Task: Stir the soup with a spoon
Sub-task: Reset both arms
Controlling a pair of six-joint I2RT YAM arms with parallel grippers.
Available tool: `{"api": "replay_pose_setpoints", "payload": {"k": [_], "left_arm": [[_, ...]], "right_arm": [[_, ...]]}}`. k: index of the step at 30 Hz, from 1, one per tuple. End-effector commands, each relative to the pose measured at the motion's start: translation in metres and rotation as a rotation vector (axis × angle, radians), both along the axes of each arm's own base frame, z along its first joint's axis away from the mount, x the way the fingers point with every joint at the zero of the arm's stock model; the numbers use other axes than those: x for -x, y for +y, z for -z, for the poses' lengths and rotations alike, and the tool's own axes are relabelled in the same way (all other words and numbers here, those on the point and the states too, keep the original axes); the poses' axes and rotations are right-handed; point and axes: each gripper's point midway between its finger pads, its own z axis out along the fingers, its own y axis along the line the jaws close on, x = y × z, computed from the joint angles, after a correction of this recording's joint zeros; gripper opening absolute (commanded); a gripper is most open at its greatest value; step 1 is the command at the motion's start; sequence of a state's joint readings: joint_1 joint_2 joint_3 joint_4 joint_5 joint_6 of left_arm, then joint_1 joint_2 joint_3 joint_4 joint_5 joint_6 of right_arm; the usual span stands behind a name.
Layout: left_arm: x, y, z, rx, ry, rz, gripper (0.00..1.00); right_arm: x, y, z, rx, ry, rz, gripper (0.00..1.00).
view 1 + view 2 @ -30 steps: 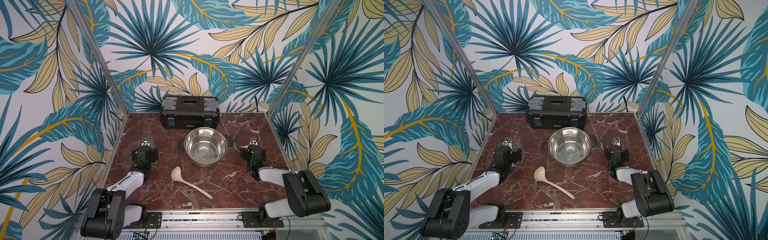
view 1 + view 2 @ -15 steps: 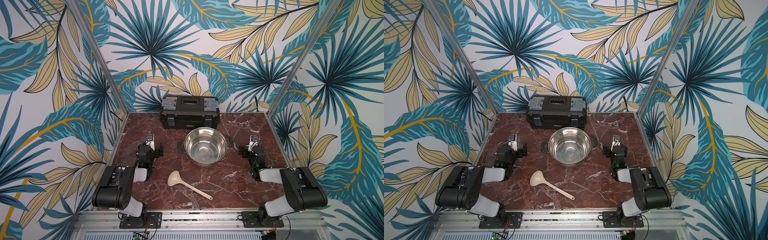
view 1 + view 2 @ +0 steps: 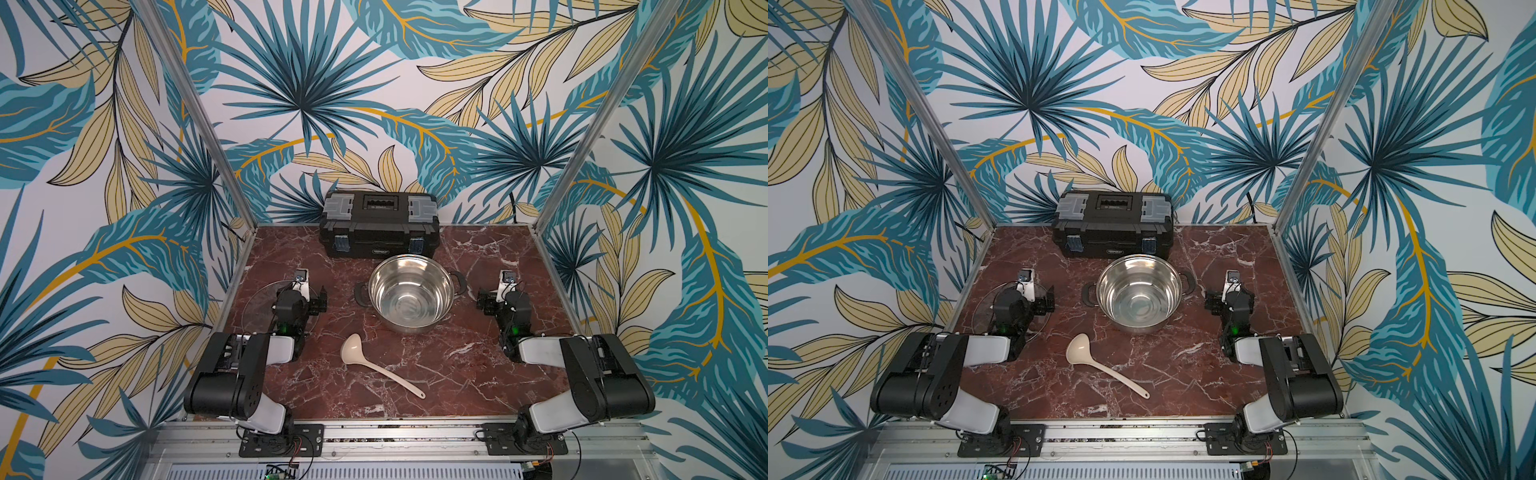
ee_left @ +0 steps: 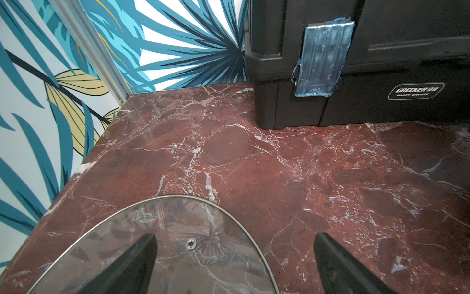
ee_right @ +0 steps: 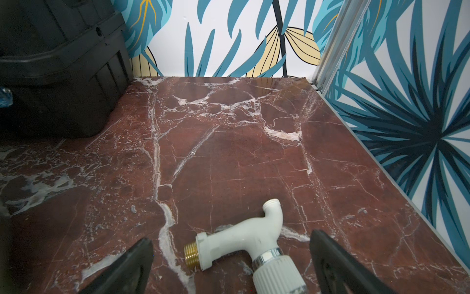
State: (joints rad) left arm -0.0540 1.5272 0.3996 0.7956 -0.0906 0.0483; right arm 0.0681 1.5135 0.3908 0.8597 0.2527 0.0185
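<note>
Lying untouched, the spoon is well apart from left end effector and right end effector; both gape empty.

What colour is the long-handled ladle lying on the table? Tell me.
Cream-beige; the long-handled plastic ladle shows best in a top view.

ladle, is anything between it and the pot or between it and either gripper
Nothing visible. The ladle lies on bare tabletop just in front of the open pot; the glass lid lies aside under the left gripper. Only bare tabletop separates the ladle from the left gripper and the right gripper, both open.
</note>
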Motion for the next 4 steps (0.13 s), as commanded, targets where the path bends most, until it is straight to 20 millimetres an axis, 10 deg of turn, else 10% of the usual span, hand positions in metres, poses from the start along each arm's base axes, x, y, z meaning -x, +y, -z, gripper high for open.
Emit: {"api": "replay_pose_setpoints", "payload": {"k": [1,4], "left_arm": [[-0.0048,-0.0010,-0.0110,-0.014,-0.030,0.003,1.00],[-0.0047,-0.0009,-0.0117,-0.014,-0.033,0.003,1.00]], "right_arm": [[-0.0032,-0.0002,-0.0073,-0.011,-0.027,0.000,1.00],[-0.0032,0.0000,-0.0074,-0.010,-0.027,-0.001,0.99]]}}
